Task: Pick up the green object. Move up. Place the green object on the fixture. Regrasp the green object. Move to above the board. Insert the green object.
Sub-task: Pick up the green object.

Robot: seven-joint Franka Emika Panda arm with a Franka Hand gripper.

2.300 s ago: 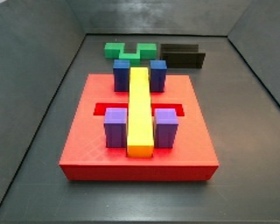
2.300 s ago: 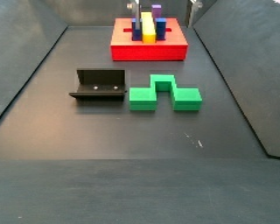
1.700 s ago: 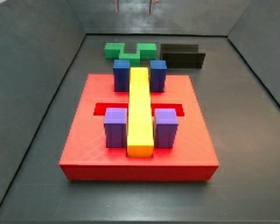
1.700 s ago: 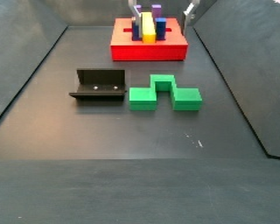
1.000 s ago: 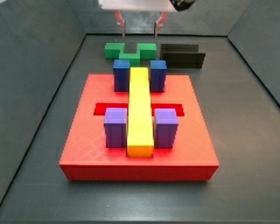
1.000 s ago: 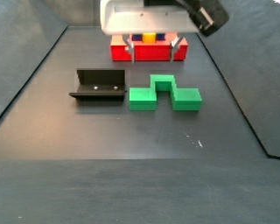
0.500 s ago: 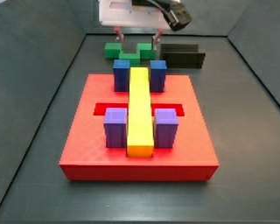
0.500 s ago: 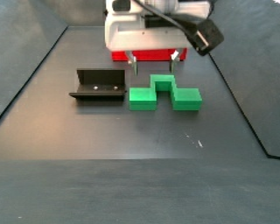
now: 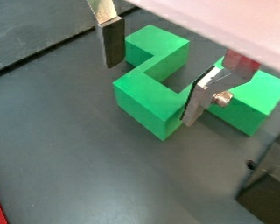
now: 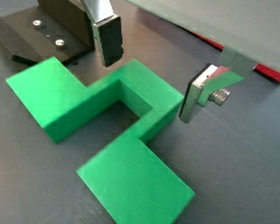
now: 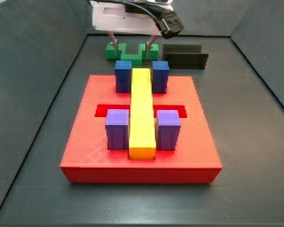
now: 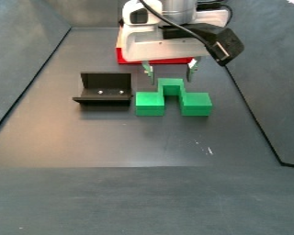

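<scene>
In a side view the gripper (image 12: 171, 66) hides most of the board (image 12: 128, 59)

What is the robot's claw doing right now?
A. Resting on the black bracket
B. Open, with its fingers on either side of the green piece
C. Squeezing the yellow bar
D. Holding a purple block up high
B: in both wrist views the claw is open, its fingers straddling the green object without visibly touching it.
</scene>
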